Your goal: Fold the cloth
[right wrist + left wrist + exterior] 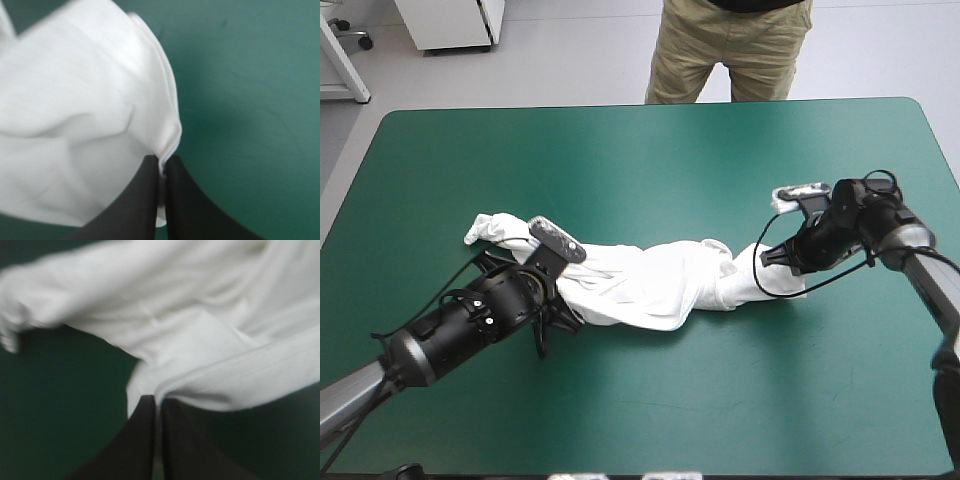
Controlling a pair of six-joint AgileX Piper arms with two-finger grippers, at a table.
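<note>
The white T-shirt (650, 282) lies stretched in a long rumpled band across the middle of the teal-green table (650, 150). My left gripper (565, 305) is at its left part, shut on the T-shirt (210, 355); a hem edge is pinched between the black fingers (142, 440). My right gripper (782, 262) holds the band's right end. In the right wrist view a fold of the T-shirt (80, 125) runs into the nearly shut fingers (182, 205). A sleeve end (492, 228) pokes out beyond the left gripper.
A person stands beyond the table's far edge, not over the top. Bare teal-green cover (720, 400) stretches along the near side and behind the shirt.
</note>
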